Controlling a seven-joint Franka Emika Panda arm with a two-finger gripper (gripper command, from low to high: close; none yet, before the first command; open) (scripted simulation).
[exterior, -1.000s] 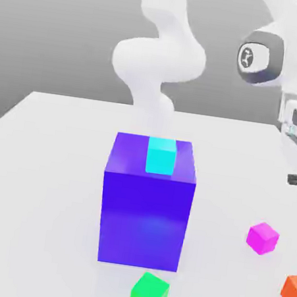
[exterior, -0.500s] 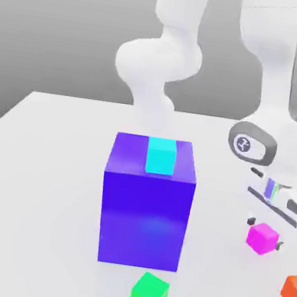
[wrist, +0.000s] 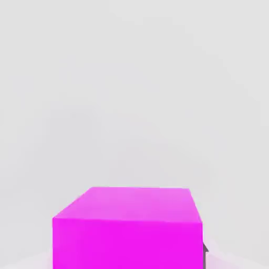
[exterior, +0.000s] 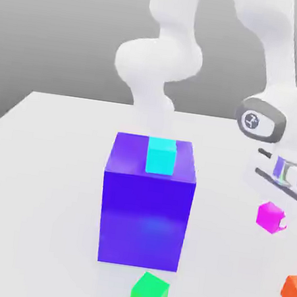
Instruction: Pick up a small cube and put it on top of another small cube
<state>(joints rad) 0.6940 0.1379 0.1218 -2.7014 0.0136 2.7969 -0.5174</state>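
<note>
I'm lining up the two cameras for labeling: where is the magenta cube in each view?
Exterior view: the magenta cube is at the exterior view's right, below the gripper, right of the blue block.
Hand view: the cube sits close up.
Shared landmark: the white table.

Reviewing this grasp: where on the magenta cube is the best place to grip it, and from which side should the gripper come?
Grip the magenta cube on two opposite vertical faces, coming from straight above. Its faces are flat and parallel, and it is small enough to fit between the fingers. The gripper is already shut on it that way, hanging from the hand above.
</note>
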